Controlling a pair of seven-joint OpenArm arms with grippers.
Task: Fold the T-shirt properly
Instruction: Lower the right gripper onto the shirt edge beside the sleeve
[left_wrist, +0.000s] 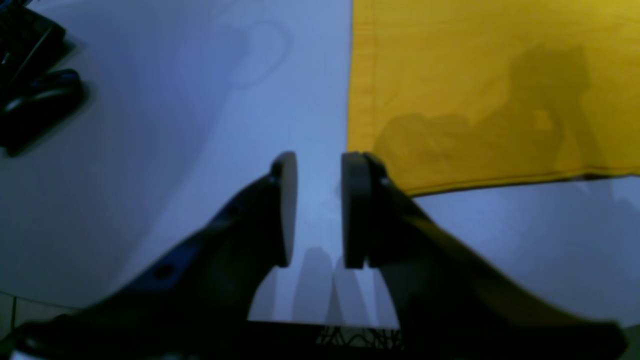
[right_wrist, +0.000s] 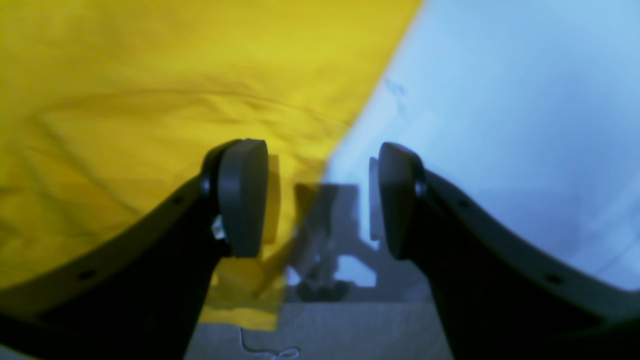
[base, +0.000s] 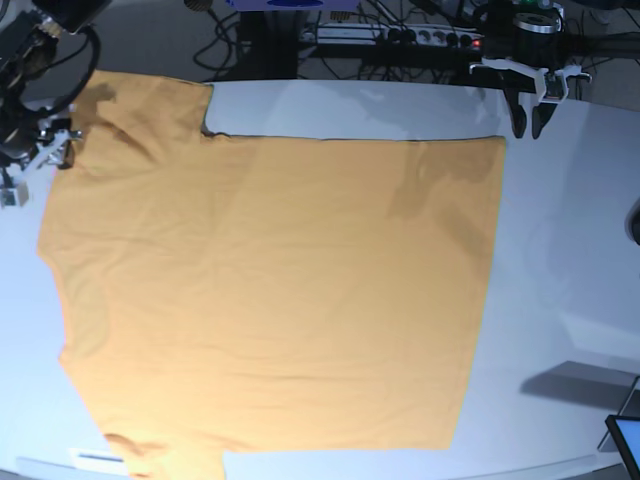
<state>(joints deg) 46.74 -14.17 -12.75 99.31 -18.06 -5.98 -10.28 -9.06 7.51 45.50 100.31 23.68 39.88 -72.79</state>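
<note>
Lying flat across the white table (base: 560, 300), the orange-yellow T-shirt (base: 270, 290) is spread out with a short sleeve (base: 140, 105) at its far corner on the base view's left and a straight hem (base: 485, 290) running down its right side. My left claw (left_wrist: 319, 210) hangs over bare table just off the shirt's corner, its two pads parted by a narrow gap with nothing between them; the cloth's edge (left_wrist: 350, 80) runs just beside the pad nearer the shirt, and the claw's shadow falls on the fabric. In the base view that same claw (base: 528, 122) points down near the far right corner of the shirt, not touching it.

My right claw (right_wrist: 320, 200) stands spread wider, empty, straddling the shirt's edge (right_wrist: 370, 100) where wrinkled yellow cloth meets the pale table; one pad hovers over the fabric, the other over the bare surface. In the base view my right arm (base: 30, 90) sits at the upper left by the sleeve.

A dark computer mouse (left_wrist: 40, 105) and part of a keyboard (left_wrist: 25, 35) lie well apart from the shirt in the left wrist view. Cables and a power strip (base: 400, 38) run behind the table.
</note>
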